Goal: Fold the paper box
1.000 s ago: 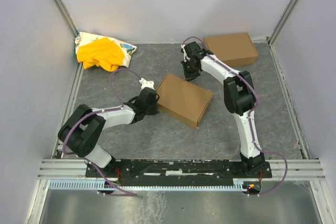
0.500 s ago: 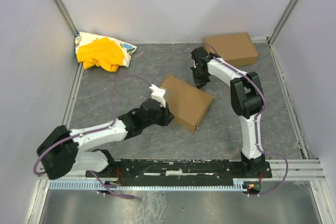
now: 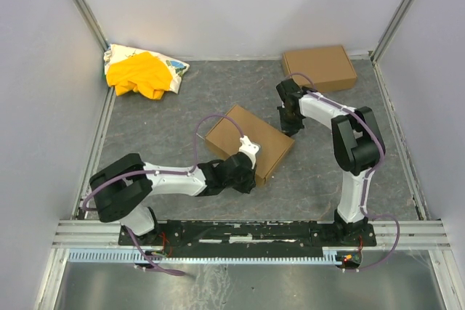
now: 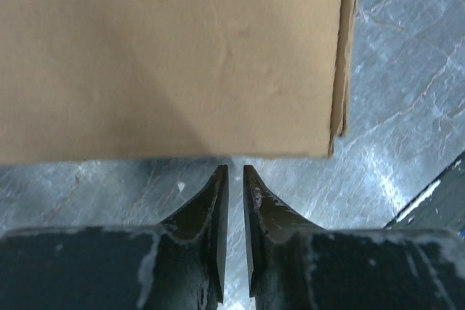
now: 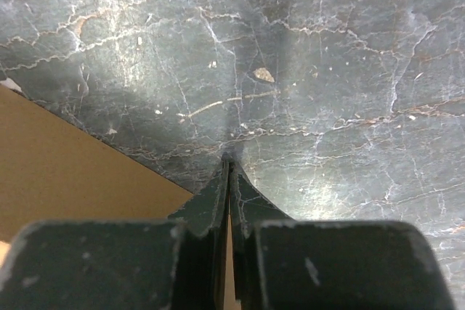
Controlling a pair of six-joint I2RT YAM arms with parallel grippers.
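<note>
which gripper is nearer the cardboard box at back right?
Right. The right gripper is a little in front of the cardboard box, to its left; the left gripper is farther off, at the near edge of the paper box.

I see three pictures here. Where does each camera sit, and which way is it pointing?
Top view: fixed high behind the arms, looking down on the table; both arms and their bases show.
Left wrist view: rides on the left arm, looking along the left hand at the paper box edge; its two fingers show, slightly apart.
Right wrist view: rides on the right arm, looking down at the table past the shut right hand.
Shared: all three views show the paper box.
</note>
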